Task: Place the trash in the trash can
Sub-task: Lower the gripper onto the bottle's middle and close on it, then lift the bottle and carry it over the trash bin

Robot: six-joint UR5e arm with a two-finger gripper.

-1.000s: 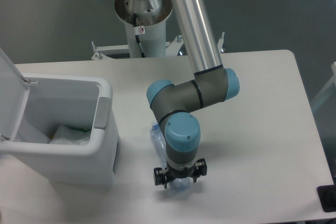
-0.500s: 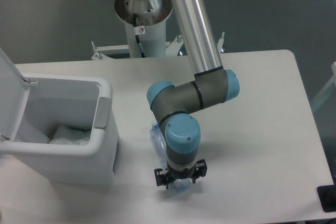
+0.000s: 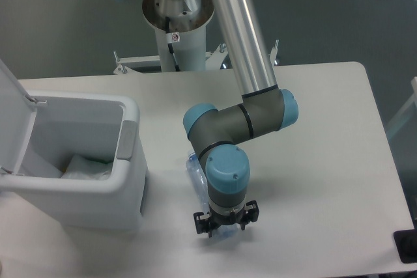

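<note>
The clear plastic bottle (image 3: 195, 172) lies on the white table, mostly hidden under my arm's wrist; its label does not show. My gripper (image 3: 225, 228) points straight down over the bottle's near end, its black jaws spread to either side of the bottle. The white trash can (image 3: 133, 180) stands at the left with its lid (image 3: 9, 105) swung open. The crumpled clear bag (image 3: 85, 167) lies inside it, with a little of its green strip showing.
The arm's base column (image 3: 177, 27) stands behind the table's far edge. The grey strip (image 3: 126, 140) is on the trash can's right rim. The table's front edge is just below my gripper. A black object (image 3: 407, 247) sits at the front right corner.
The wrist and gripper have shifted slightly toward the table's front edge and lower over the bottle. The bottle, bag and trash can have not moved.
</note>
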